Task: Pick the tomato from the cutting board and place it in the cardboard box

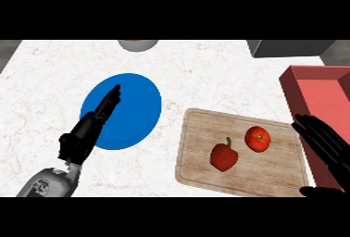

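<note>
White marbled stone forms the worktop (pixel 205 69), seen from the head view steeply from above. A wooden cutting board (pixel 273 180) is laid on it at the lower right, slightly turned. Two red items are carried by the board: the round tomato (pixel 258 138), set toward the board's right side, and a red bell pepper (pixel 223 156) with a green stem, just beside the tomato on its lower left; the two are seen apart, not touching. A red, open box (pixel 297 90) is placed at the right edge of the worktop, beyond the board's far right corner. A blue plate (pixel 133 125) is found left of the board, near it but not touching. A grey round vessel (pixel 137 44) is cut off by the upper edge, and a dark grey block (pixel 290 47) is seen at the upper right.

The left robot hand (pixel 92 125) is stretched over the blue plate with its fingers straight, open, and nothing is held; its grey forearm (pixel 48 183) enters from the lower left. The right robot hand (pixel 325 143) is shown at the right edge, beside the board's right side and near the tomato, with fingers spread and straight, open, and nothing is grasped.
</note>
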`<state>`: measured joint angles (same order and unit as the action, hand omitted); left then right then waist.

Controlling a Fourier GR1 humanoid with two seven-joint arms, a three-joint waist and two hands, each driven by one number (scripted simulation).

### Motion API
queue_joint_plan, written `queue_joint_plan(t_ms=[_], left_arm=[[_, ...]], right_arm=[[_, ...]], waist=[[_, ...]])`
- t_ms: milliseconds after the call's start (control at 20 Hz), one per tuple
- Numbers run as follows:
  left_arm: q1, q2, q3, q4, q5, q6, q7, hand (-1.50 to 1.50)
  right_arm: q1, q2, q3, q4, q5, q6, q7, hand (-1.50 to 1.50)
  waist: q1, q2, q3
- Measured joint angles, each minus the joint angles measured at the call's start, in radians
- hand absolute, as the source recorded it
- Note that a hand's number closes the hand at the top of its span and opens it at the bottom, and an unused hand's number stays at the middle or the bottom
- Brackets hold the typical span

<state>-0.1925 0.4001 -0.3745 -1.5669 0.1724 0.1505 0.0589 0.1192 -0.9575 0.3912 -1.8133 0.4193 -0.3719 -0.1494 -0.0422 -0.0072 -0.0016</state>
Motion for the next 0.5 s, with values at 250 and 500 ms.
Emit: queue_joint_plan(t_ms=[250,500], left_arm=[[-0.016,-0.014,0.008,0.022,-0.009,-0.020,-0.010,0.00],[-0.014,-0.029,0.007,0.010,-0.027,-0.030,-0.002,0.00]], right_arm=[[0.089,-0.141,-0.041,-0.220,-0.025,0.142,0.163,-1.50],[0.110,-0.206,-0.078,-0.362,-0.106,0.298,0.316,-1.50]], waist=[[0.007,0.001,-0.001],[0.024,0.003,0.000]])
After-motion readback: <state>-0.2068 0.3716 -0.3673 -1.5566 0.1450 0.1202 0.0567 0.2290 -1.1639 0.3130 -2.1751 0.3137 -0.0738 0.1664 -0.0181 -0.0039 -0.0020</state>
